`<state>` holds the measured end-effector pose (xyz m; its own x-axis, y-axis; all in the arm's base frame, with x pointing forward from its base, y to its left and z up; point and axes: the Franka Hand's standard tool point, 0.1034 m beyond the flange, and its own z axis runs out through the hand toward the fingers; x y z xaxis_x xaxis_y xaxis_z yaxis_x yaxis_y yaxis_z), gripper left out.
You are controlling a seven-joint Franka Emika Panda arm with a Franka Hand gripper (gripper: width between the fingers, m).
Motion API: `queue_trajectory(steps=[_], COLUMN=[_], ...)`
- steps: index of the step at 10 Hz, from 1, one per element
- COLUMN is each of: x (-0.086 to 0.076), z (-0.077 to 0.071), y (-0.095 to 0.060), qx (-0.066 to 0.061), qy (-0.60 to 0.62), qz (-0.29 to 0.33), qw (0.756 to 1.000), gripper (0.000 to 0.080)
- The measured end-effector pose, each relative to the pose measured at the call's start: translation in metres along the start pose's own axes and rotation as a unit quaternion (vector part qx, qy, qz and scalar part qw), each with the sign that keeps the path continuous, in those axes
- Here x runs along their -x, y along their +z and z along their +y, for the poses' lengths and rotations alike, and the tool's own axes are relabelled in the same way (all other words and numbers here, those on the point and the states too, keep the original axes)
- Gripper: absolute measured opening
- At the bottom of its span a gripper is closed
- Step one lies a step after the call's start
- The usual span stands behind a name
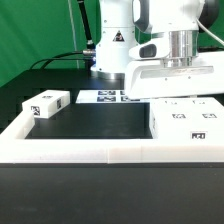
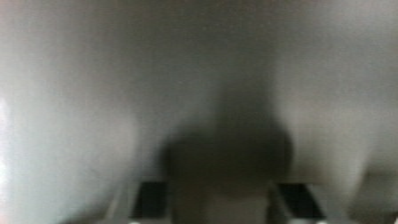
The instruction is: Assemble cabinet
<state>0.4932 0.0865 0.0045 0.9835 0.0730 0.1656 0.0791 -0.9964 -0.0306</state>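
The cabinet (image 1: 186,122) lies at the exterior view's right — loose block (image 1: 46,104) left.

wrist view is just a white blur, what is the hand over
Observer: The hand is low over the big white cabinet part, at the exterior view's right.
Operator: any other loose part
Observer: One small white block, lying apart at the exterior view's left.
Operator: whats between them
Observer: A stretch of the black table, with the marker board behind it.
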Motion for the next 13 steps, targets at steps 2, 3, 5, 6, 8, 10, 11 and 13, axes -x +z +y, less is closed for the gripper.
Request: queue_trajectory(steps=[2,3,5,6,8,10,11,13], x=[0.000,0.000,0.000,0.000,-0.001,-0.010,-0.012,-0.022], z=[0.000,0.000,0.000,0.000,0.000,0.002,0.002,0.001], y=[0.000,0.000,0.000,0.000,-0.008,-0.035,-0.044,-0.068], qx=[0.000,0.000,0.000,0.000,0.001,0.002,0.002,0.003], qy=[-0.002,-0.003,-0.008,-0.010,-0.022,-0.038,-0.042,-0.049], qz=[0.000,0.000,-0.001,-0.001,-0.014,-0.020,-0.024,-0.028], qw=[1.000,1.000,1.000,1.000,1.000,0.999,0.999,0.998], gripper=[0.0067,0.0019,0.0004,0.0004,0.0002,0.0002,0.0002,0.0002])
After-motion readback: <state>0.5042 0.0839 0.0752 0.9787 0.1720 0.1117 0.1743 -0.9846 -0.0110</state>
